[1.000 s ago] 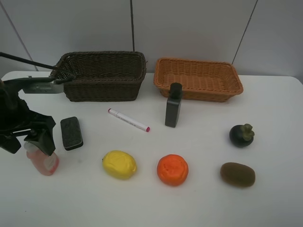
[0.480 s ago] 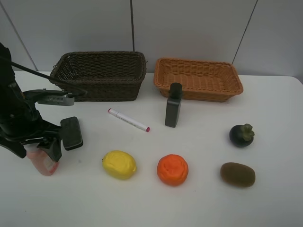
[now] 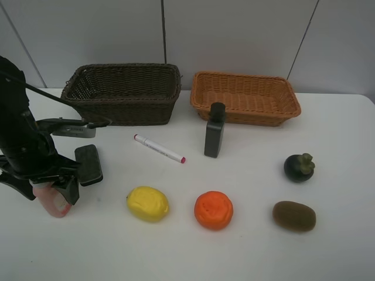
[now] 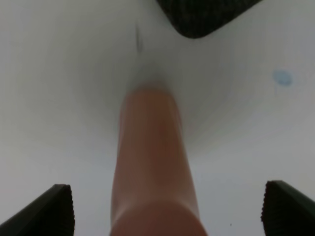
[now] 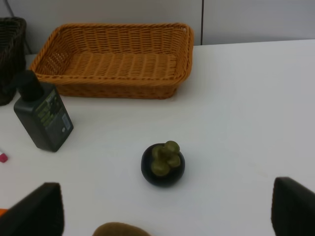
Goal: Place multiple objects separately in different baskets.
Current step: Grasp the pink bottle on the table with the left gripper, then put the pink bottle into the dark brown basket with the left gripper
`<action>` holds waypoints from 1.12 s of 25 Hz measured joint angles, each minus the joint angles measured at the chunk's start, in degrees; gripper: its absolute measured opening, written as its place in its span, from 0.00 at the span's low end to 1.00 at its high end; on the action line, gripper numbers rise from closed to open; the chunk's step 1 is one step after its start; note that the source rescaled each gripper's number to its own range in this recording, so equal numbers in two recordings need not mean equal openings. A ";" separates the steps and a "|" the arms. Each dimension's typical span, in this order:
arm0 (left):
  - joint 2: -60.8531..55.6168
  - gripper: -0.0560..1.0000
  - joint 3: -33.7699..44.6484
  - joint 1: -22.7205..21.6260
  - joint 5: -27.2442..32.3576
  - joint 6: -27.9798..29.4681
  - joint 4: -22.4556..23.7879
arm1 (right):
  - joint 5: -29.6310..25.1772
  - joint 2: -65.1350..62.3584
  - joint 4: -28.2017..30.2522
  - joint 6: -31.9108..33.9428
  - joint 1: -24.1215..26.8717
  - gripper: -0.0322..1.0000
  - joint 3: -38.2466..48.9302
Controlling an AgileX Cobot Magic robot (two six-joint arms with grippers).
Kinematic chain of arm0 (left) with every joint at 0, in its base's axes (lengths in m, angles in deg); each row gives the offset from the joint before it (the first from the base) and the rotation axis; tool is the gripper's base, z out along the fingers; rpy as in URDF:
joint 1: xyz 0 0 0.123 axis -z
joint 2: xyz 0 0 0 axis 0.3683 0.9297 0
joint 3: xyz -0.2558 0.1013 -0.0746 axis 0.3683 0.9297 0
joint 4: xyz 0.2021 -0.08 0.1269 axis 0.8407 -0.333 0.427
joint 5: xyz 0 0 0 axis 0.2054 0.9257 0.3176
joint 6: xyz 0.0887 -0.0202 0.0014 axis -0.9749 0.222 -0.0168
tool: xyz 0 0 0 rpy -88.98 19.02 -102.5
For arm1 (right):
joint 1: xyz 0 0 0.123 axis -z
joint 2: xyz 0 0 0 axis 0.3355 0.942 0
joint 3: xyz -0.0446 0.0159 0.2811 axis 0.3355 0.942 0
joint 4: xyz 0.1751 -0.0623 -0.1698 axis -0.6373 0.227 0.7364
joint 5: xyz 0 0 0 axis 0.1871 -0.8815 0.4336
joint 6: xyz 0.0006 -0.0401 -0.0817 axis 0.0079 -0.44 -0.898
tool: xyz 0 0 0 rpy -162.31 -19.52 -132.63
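Likely lab: bare white tabletop (image 3: 252, 252)

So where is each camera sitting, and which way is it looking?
Exterior high: up high in front of the table, looking down toward the wall; the left arm shows, over the pink bottle.
Left wrist: on the left arm, looking down along the pink bottle; its open jaws show either side.
Right wrist: on the right arm, looking across at the mangosteen and orange basket; its open jaws show too.
Shared: high and right wrist both show the mangosteen and orange basket.
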 joint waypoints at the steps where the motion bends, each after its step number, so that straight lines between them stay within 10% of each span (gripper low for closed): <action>1: 0.00 1.00 0.00 0.00 -0.05 0.00 0.00 | 0.00 0.00 0.00 0.00 0.00 1.00 0.00; 6: 0.00 0.85 0.00 0.00 -0.05 0.27 -0.05 | 0.00 0.00 0.00 0.00 0.00 1.00 0.00; 10: 0.00 0.32 0.00 0.00 -0.05 0.29 -0.05 | 0.00 0.00 0.00 0.00 0.00 1.00 0.00; 19: -2.95 0.32 -4.79 0.00 9.66 0.46 -0.85 | 0.00 0.00 0.00 0.00 0.00 1.00 0.00; 28: -5.39 0.32 -33.42 0.00 24.08 5.50 -4.26 | 0.00 0.00 0.00 0.00 0.00 1.00 0.00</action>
